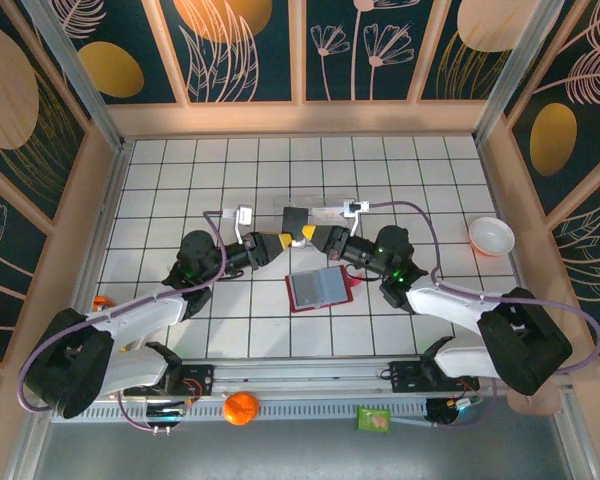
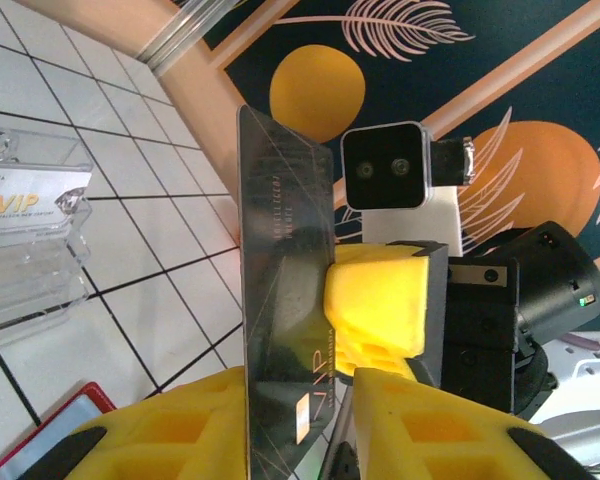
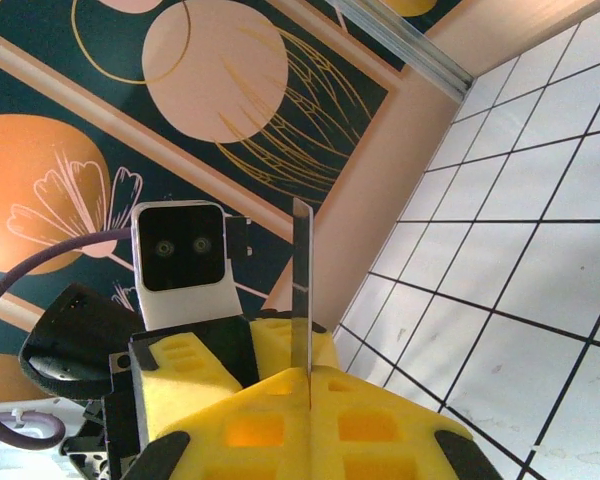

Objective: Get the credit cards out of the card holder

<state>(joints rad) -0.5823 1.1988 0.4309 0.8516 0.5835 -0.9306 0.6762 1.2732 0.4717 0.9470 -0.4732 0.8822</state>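
Above the table's middle, a dark credit card [image 1: 295, 218] stands upright between my two grippers. My right gripper [image 1: 311, 236] is shut on it, and the right wrist view shows the card [image 3: 301, 280] edge-on, pinched in that gripper [image 3: 308, 375]. My left gripper [image 2: 300, 400] straddles the same card [image 2: 285, 280]. The card lies against one pad, with a gap to the other pad [image 2: 430, 420], so this gripper is open. The red card holder [image 1: 320, 288] lies open and flat on the tiles just in front, grey-blue inside; its corner [image 2: 50, 440] shows in the left wrist view.
A clear plastic tray [image 2: 30, 260] on the tiles holds a pale card marked VIP [image 2: 30, 200]. A white bowl [image 1: 491, 236] sits at the right. On the near rail lie an orange ball [image 1: 240, 408] and a green packet [image 1: 374, 419]. Wooden walls ring the table.
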